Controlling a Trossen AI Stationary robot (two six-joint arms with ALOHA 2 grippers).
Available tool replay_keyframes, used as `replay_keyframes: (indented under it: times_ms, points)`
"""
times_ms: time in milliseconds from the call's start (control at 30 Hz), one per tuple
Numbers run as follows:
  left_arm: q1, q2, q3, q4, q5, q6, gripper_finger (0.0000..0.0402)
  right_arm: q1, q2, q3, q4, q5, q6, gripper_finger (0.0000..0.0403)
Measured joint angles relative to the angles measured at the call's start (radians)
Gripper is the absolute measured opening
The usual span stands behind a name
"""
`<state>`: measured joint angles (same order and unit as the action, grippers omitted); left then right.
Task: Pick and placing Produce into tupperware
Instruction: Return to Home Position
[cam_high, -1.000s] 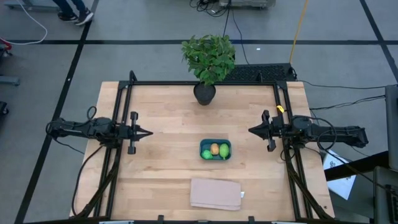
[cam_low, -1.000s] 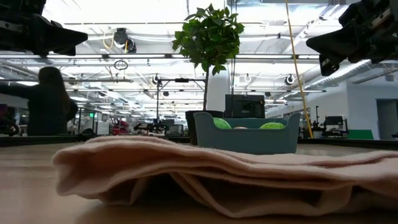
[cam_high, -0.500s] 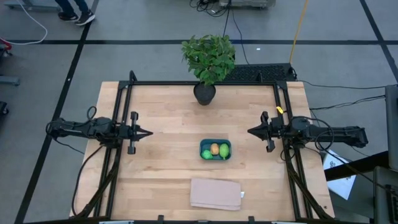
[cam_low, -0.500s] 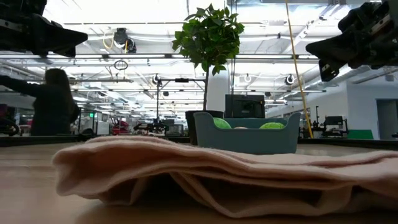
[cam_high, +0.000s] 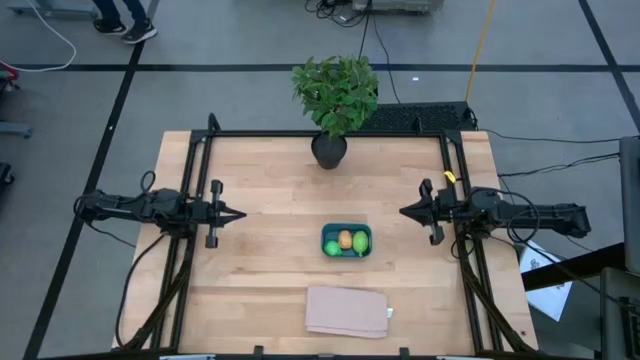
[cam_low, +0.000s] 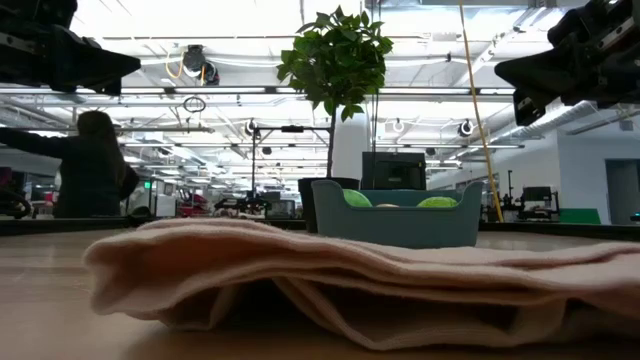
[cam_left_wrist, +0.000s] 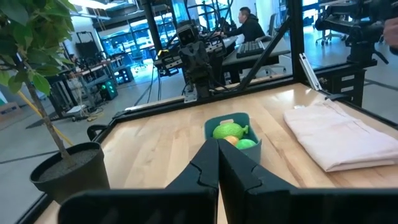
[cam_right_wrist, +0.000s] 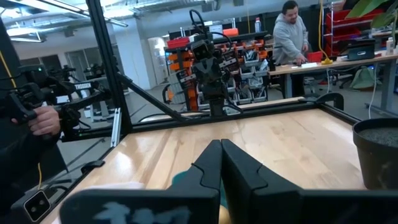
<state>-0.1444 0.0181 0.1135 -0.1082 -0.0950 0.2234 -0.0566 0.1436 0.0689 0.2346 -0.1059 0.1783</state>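
The tupperware (cam_high: 346, 241) sits mid-worktop (cam_high: 270, 270), between the arms and well apart from both. It is teal-blue, shallow and round-cornered. All three produce pieces (cam_high: 345, 240) lie inside it, two bright green flanking one orange-tan.

Your likely read on handling:
- **Container:** light, thin plastic, stiff enough but slick on wood. Take it by a long wall's rim and expect it to slide.
- **Produce:** small, rounded and firm, and it will roll. Pinch across the middle, not the ends.

The left gripper (cam_high: 242, 214) hangs over the worktop's left side, fingers pressed together, nothing held. The right gripper (cam_high: 402, 211) mirrors it on the right, fingers together, empty. Loading looks done.
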Motion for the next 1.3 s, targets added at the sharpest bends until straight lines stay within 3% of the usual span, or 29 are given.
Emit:
replay_keyframes:
  times_ms: [1300]
  points:
    - [0.0, 0.0, 0.0, -0.006, 0.0, -0.023, 0.0002, 0.0, -0.003, -0.016, 0.032, -0.001, 0.011, 0.0]
